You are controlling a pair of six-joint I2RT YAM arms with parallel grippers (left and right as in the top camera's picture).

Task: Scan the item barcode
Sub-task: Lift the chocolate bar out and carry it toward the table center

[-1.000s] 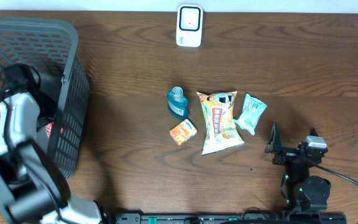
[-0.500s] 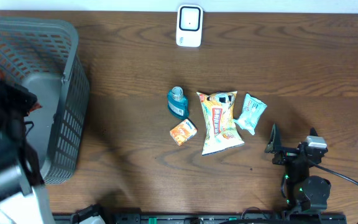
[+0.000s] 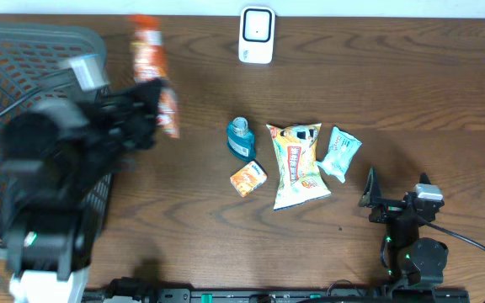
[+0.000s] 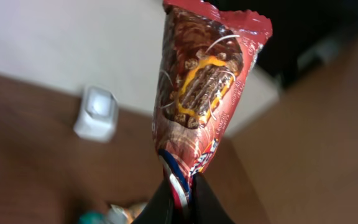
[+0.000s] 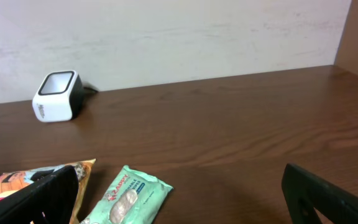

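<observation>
A red snack packet [image 3: 154, 74] [image 4: 207, 93] hangs in the air just right of the basket, pinched near its middle by my left gripper [image 3: 147, 108] [image 4: 182, 194], which is shut on it. The white barcode scanner [image 3: 257, 35] [image 4: 96, 114] [image 5: 58, 95] stands at the table's far edge, to the right of and beyond the packet. My right gripper [image 3: 394, 198] [image 5: 182, 208] rests low at the front right, open, nothing between its fingers.
A grey mesh basket [image 3: 49, 40] fills the left side. In the middle lie a teal bottle [image 3: 240, 139], a small orange packet [image 3: 247, 178], a yellow snack bag [image 3: 296, 164] and a green wipes pack [image 3: 340, 153] [image 5: 126, 196].
My left arm has risen out of the basket and swung right with the red packet in its grip. The right arm has not moved.
</observation>
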